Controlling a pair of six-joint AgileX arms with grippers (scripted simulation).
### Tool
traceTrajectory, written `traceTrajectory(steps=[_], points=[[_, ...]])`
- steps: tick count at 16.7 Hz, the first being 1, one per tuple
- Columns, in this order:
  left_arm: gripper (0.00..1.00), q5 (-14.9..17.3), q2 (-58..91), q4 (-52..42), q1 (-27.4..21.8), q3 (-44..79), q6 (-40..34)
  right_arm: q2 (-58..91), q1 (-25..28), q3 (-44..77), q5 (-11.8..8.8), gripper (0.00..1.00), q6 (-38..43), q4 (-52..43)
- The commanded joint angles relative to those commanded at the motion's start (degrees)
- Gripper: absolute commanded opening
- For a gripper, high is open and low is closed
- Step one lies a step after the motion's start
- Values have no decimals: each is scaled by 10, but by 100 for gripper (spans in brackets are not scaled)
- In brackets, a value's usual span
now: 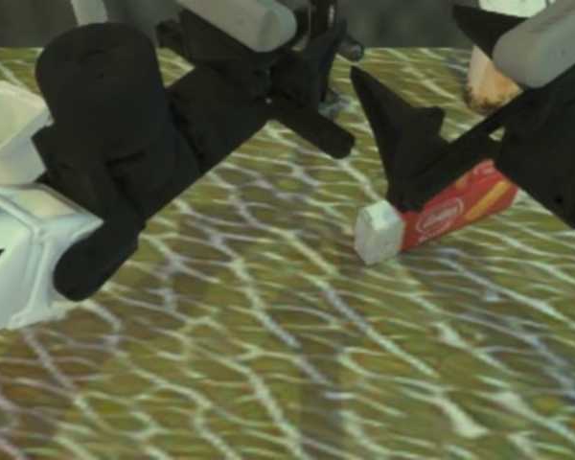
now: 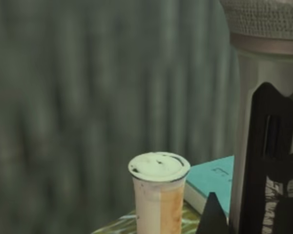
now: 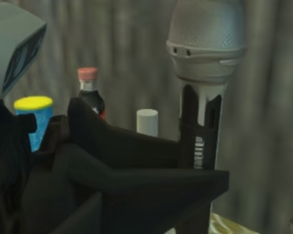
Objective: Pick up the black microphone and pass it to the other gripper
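Near the far edge of the surface [image 1: 268,364] you see the left hand [image 1: 316,101] raised and clenched on the black microphone [image 3: 203,73] — held upright, mesh head uppermost, handle between the fingers [image 3: 136,146]. You find the right hand [image 1: 402,144] just beside it, fingers spread and released, above the red biscuit pack [image 1: 441,216] — which lies toward the right edge.
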Motion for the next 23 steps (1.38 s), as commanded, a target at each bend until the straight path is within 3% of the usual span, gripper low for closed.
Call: traceTrajectory(steps=[8,16,22,23], points=[[0,0,0,0,0,0,0,24,8,14,0,100,0,7],[0,0,0,0,0,0,0,223,12,180,6,100,0,36],[0,0,0,0,0,0,0,248,13,204,7,100,0,40],[0,0,0,0,0,0,0,248,13,204,7,92,0,40]])
